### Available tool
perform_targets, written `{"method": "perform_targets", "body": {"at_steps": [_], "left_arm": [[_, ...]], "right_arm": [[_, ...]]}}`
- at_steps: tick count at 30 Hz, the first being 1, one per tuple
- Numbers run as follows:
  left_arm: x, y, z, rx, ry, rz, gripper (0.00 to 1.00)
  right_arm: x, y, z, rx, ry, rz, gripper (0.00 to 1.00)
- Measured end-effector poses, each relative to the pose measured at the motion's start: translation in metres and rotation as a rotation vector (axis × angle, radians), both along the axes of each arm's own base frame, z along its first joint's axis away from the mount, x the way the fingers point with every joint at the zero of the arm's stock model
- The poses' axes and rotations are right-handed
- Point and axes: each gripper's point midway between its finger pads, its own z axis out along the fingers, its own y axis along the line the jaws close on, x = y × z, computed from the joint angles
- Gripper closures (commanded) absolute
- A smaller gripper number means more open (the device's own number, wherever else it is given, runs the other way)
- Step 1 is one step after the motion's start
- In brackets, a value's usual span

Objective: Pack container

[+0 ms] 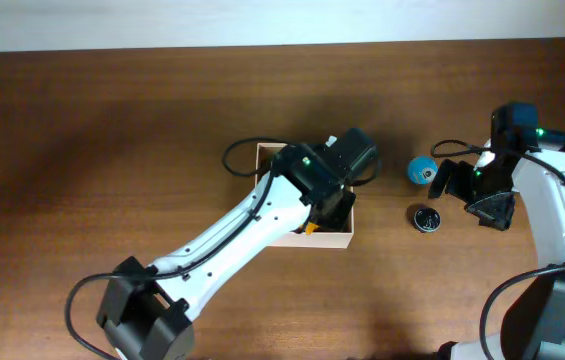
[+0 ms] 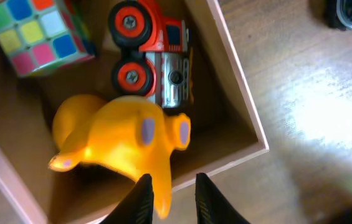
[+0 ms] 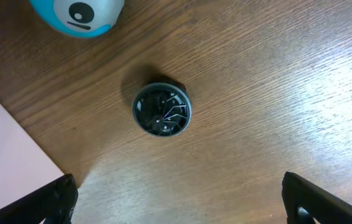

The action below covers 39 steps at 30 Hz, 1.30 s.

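The container point(image 1: 322, 238), a white-walled cardboard box with a tan inside, stands mid-table; its rim also shows in the left wrist view point(image 2: 244, 81). Inside lie a colour cube point(image 2: 35, 34) and a red-orange toy truck point(image 2: 154, 53). My left gripper point(image 2: 172, 193) is over the box's near corner, its fingers close together around the tail of a yellow toy point(image 2: 119, 140) that hangs over the box interior. In the overhead view the left gripper point(image 1: 324, 205) is mostly hidden by its arm. My right gripper point(image 3: 179, 199) is wide open and empty above bare table, right of the box point(image 1: 474, 190).
A small black round object point(image 3: 162, 110) lies on the table under the right gripper, also seen overhead point(image 1: 425, 218) and in the left wrist view point(image 2: 350, 12). A blue ball with an eye point(image 1: 421, 169) sits just beyond it point(image 3: 79, 15). A cable loops over the box's back-left corner.
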Motion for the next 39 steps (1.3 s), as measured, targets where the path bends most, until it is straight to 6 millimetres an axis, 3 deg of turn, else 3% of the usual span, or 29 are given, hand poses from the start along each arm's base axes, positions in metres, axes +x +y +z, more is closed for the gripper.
{"method": "perform_targets", "body": {"at_steps": [8,19,26,31,32,34,39], "left_arm": [[-0.002,0.002,-0.053,0.001,0.006,0.015,0.82],[0.015,-0.015,-0.064,-0.069,-0.048,0.025,0.82],[0.014,-0.020,-0.094,-0.053,0.007,0.023,0.86],[0.016,-0.020,-0.094,-0.064,0.016,0.027,0.84],[0.016,-0.020,-0.094,-0.064,0.020,0.027,0.80],[0.014,-0.019,-0.091,-0.058,0.031,0.024,0.59],[0.017,-0.018,-0.068,-0.053,0.049,0.029,0.32]], "right_arm": [[0.001,0.000,0.000,-0.001,-0.003,0.001,0.01],[0.001,0.000,0.000,-0.001,-0.003,0.000,0.01],[0.001,0.000,0.000,-0.001,-0.003,0.000,0.01],[0.001,0.000,0.000,-0.001,-0.003,0.001,0.02],[0.001,0.000,0.000,-0.001,-0.003,0.001,0.01],[0.001,0.000,0.000,-0.001,-0.003,0.001,0.02],[0.000,0.000,0.000,0.000,-0.002,0.000,0.01]]}}
